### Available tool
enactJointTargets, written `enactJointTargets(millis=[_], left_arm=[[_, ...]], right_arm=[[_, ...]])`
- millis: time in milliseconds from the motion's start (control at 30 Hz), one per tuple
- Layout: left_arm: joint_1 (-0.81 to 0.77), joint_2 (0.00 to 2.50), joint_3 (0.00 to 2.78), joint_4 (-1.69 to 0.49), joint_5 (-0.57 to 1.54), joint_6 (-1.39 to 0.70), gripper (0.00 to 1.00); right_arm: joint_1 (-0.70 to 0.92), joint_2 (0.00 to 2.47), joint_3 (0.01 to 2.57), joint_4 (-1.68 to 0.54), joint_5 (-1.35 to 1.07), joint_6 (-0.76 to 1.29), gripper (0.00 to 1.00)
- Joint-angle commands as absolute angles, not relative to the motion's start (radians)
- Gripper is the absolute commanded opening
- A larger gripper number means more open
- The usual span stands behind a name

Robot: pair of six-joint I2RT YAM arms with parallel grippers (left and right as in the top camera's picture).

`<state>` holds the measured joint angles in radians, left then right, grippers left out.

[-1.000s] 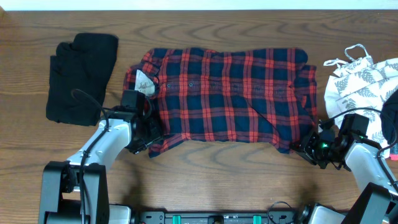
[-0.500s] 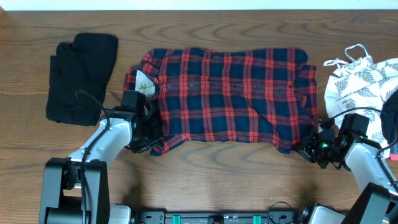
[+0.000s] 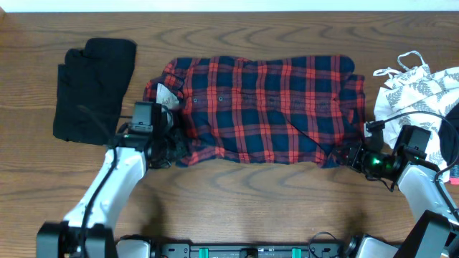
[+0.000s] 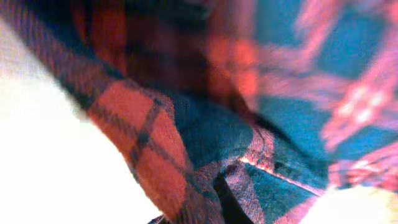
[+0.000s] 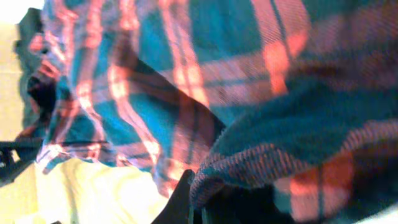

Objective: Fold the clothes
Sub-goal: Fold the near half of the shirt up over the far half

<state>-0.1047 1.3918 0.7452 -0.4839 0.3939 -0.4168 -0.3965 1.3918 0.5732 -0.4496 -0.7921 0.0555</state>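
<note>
Shirt (image 3: 265, 111): red-and-navy plaid, lying spread at the middle of the table (image 3: 244, 208), long axis running left to right. Collar end points to the left, where a white label (image 3: 166, 94) shows; the hem end is at the right. Near edge is rumpled and drawn in at both corners. Left gripper (image 3: 178, 150): closed tight on the near-left corner of the shirt, just below the label. Right gripper (image 3: 344, 155): closed tight on the near-right corner. Both wrist views are filled with blurred plaid cloth at very close range; the fingers themselves are hard to make out there, and the pinched folds hide the fingertips from above as well. Sleeves cannot be told apart from the body. Black garment (image 3: 93, 89): folded, left of the shirt, apart from it. Leaf-print garment (image 3: 416, 89): white, bunched at the right edge, cut off by the frame and partly covered by the right arm.
</note>
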Motion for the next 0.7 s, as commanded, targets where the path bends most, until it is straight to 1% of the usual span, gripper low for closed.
enactJointTargets(millis=[0, 200, 333, 433, 667], left_arm=[[-0.101, 1.345, 0.743, -0.456, 0.403, -0.398, 0.06], [-0.101, 1.324, 0.745, -0.427, 0.324, -0.405, 0.06], [-0.091, 1.324, 0.748, -0.37, 0.321, -0.405, 0.06], [-0.061, 1.324, 0.758, -0.337, 0.321, -0.422, 0.06], [0.001, 1.324, 0.767, -0.287, 0.321, -0.431, 0.06]], right_arm=[[-0.405, 1.385, 0.584, -0.42, -0.873, 0.02, 0.01], [-0.405, 1.385, 0.632, -0.369, -0.871, 0.029, 0.01], [-0.405, 1.385, 0.672, -0.362, -0.819, 0.06, 0.01], [-0.406, 1.385, 0.686, -0.356, -0.765, 0.104, 0.01], [-0.406, 1.385, 0.69, -0.283, -0.727, 0.183, 0.01]])
